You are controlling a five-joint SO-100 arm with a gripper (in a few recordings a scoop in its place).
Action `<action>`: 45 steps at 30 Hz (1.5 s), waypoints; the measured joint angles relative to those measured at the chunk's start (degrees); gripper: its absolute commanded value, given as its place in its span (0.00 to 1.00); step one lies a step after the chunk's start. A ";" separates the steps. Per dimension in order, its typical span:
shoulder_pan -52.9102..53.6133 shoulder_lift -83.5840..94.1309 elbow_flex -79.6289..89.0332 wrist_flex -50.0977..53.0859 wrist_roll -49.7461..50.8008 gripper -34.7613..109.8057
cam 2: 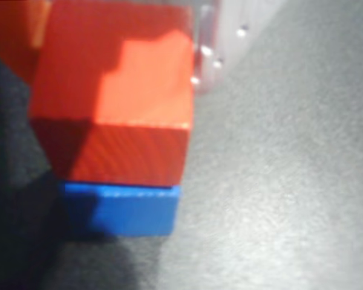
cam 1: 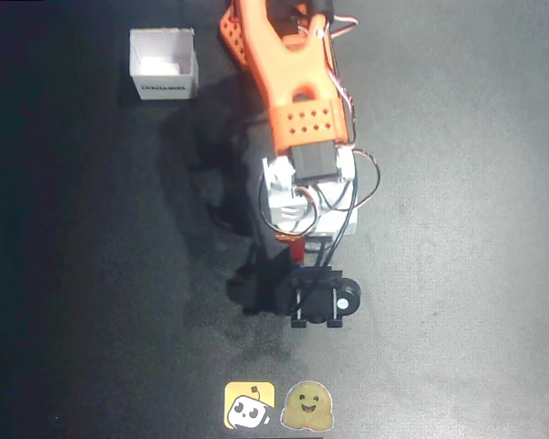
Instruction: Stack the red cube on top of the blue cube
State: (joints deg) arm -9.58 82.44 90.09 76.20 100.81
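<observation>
Red cube sitting right over the blue cube, pretty much lined up for stacking. Gripper apparently pinching red between its fingers, can't tell for sure.

From overhead we've got the orange arm stretched down the middle of the frame, white wrist block pointing at the table, black claw tucked underneath. We can't tell how wide the jaws sit.

The red cube sits on the blue cube in the wrist view.
</observation>
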 measured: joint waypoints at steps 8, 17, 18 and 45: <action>-0.35 -0.70 0.00 -0.53 0.53 0.27; -0.35 -0.70 0.00 -0.70 0.70 0.36; -0.35 -0.70 0.00 -0.70 0.70 0.37; 1.49 21.36 1.41 -3.25 -7.47 0.24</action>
State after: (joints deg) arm -8.09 103.80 91.49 72.95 93.34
